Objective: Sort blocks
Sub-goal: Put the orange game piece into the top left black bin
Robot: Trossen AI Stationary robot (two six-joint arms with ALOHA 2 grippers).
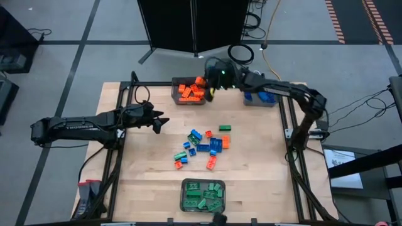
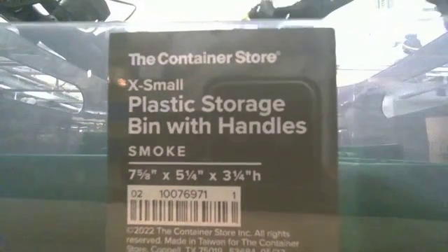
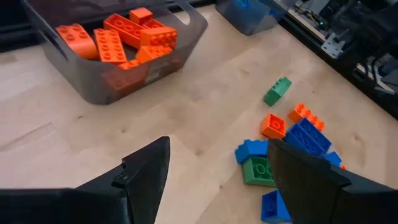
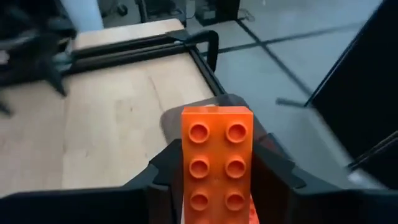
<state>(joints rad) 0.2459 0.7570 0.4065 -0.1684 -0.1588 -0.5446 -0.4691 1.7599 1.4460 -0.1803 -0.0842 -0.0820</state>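
Right wrist view: an orange six-stud brick (image 4: 217,163) is clamped between the right gripper (image 4: 217,186) fingers, above the bin of orange bricks (image 1: 189,91). The left gripper (image 1: 161,123) is spread wide, empty, beside the loose blocks (image 1: 205,147) mid-table.

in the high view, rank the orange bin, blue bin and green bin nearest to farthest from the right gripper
1. orange bin: the right gripper is beside it at the table's far edge.
2. blue bin: far right, under that arm.
3. green bin: near edge, farthest.
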